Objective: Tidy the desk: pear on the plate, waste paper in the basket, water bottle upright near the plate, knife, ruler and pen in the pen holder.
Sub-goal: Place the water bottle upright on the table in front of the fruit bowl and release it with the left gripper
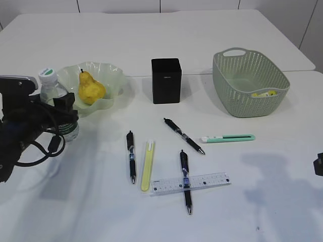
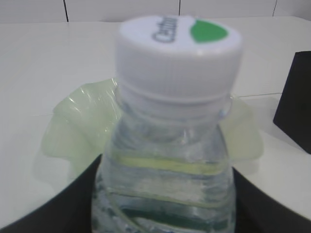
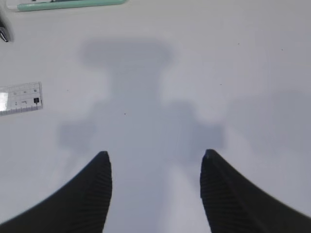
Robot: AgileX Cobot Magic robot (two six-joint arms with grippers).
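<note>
The water bottle point(image 1: 52, 91) is upright just left of the plate point(image 1: 113, 75), and my left gripper point(image 1: 60, 113) is shut on its body. In the left wrist view the bottle point(image 2: 165, 160) fills the frame, with a dark finger on each side and the plate point(image 2: 73, 126) behind it. The yellow pear point(image 1: 91, 89) lies on the plate. The black pen holder point(image 1: 166, 80) stands mid-table. Yellow waste paper point(image 1: 265, 93) lies in the basket point(image 1: 242, 70). The mint green knife point(image 1: 228, 137), the ruler point(image 1: 191, 183) and three pens point(image 1: 131, 156) point(image 1: 184, 136) point(image 1: 185, 181) lie on the table. My right gripper point(image 3: 155, 155) hangs open over bare table.
A pale yellow pen-like stick point(image 1: 147, 165) lies between the left pen and the ruler. One pen lies across the ruler. The right wrist view shows the ruler's end point(image 3: 20, 98) and the knife point(image 3: 68, 4) at its left and top edges. A table seam runs behind the basket.
</note>
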